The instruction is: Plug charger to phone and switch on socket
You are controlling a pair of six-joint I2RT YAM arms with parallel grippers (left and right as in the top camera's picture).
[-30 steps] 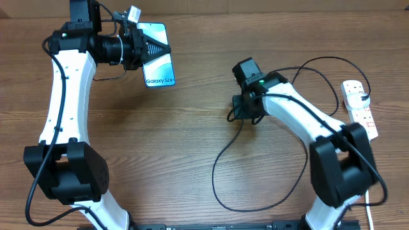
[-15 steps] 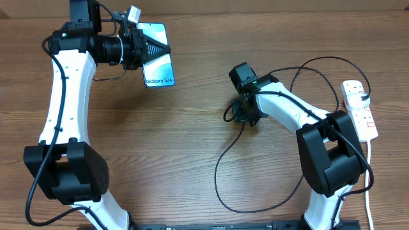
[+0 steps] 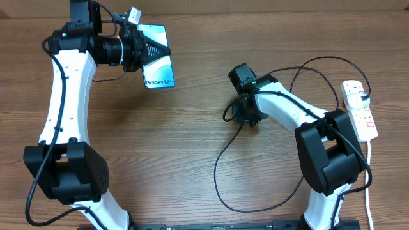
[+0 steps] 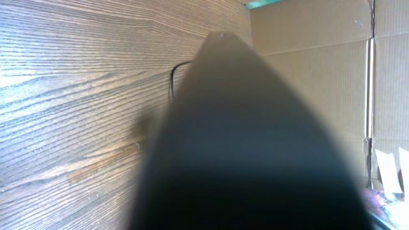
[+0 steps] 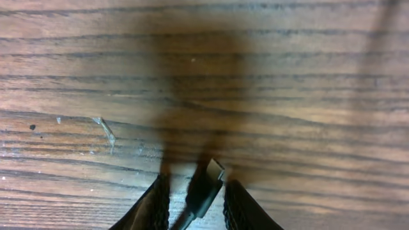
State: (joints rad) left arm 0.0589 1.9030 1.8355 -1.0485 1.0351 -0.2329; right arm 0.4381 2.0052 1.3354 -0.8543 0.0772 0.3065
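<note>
The wooden desk fills the overhead view. The socket lies at the far right edge, its long axis running top to bottom and its red switches facing up, right beside the right arm.

In the upper left is the phone, screen up. Its long axis runs nearly top to bottom, leaning a little, and its lettering sits near the lower end. The lower short edge therefore faces down the frame, and that is probably where the port is.

The left claw is at the phone. Its pointed tip lies over the phone's upper half, apparently to keep the phone steady when the connector is pushed in. Whether it actually grips the phone or presses on the glass cannot be told.

The charger has its thin black cable looping across the lower centre of the overhead view. The cable then arcs back up toward the top end of the socket.

The right claw hangs low over the desk at centre. It is slightly parted, with the connector end standing between its fingers and a sliver of gap showing on each side, so nothing looks pinched. The metal connector tip points up and right in the wrist view. This end is well apart from the phone.
</note>
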